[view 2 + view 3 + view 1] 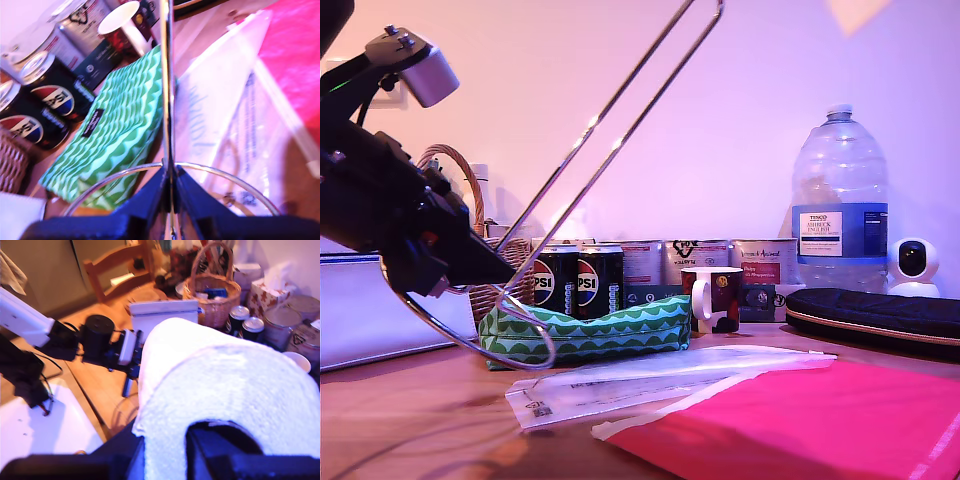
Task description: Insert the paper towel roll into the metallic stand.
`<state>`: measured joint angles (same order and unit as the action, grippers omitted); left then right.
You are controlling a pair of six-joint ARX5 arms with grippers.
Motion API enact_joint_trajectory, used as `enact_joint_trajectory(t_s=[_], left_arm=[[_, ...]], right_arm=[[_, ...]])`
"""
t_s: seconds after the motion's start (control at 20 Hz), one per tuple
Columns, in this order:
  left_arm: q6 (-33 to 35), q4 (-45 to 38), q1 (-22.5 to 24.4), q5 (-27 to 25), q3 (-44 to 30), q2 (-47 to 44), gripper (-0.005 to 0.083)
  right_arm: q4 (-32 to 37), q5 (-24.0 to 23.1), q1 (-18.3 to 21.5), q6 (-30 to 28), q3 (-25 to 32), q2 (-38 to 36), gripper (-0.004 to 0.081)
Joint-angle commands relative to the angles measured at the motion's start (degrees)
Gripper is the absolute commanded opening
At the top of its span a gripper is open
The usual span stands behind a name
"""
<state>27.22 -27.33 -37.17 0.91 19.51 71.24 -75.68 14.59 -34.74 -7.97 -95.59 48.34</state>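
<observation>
The metallic stand (616,144) is lifted off the table and tilted, its two chrome rods slanting up toward the exterior view's right and its ring base (545,345) hanging just above the wood. My first gripper (485,265), at the exterior view's left, is shut on the rods just above the ring. In the first wrist view the rod (167,75) runs straight out from the closed jaws (170,172). The paper towel roll (225,375), thick and white, fills the second wrist view. My second gripper (170,450) is shut on its wall, one finger inside the core. The roll is out of the exterior view.
A green patterned pouch (590,335) lies right behind the ring, with Pepsi cans (575,280), a wicker basket (470,200), tins and a mug (712,298) behind. A water bottle (840,200), black case (880,315), clear bag (660,375) and pink mailer (820,420) lie toward the exterior view's right.
</observation>
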Motion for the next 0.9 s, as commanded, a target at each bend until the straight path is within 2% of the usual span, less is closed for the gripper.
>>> enact_joint_trajectory(t_s=[0.0, 0.2, 0.35, 0.75, 0.85], left_arm=[[-0.17, -0.96, -0.24, 0.11, 0.72, -2.32, -0.0023], [-0.22, 1.25, -0.24, 0.07, 0.72, -5.42, -0.0023], [-0.20, 2.95, -0.24, 0.00, 0.72, -6.49, -0.0023], [1.92, 4.42, -0.24, -2.91, 0.72, -6.49, -0.0023], [3.30, 4.44, -0.37, -2.99, 0.72, -6.49, -0.0023]], right_arm=[[2.73, -0.17, 1.31, -1.14, 2.93, 0.46, -0.0011], [5.35, 0.07, 6.16, -4.96, 4.92, 0.46, -0.0011], [5.73, 3.93, 10.84, -7.08, 4.92, 0.46, -0.0011], [4.59, 9.14, 14.40, -8.96, 4.92, 0.46, -0.0011], [4.96, 9.09, 14.64, -8.96, 4.92, 0.55, -0.0011]])
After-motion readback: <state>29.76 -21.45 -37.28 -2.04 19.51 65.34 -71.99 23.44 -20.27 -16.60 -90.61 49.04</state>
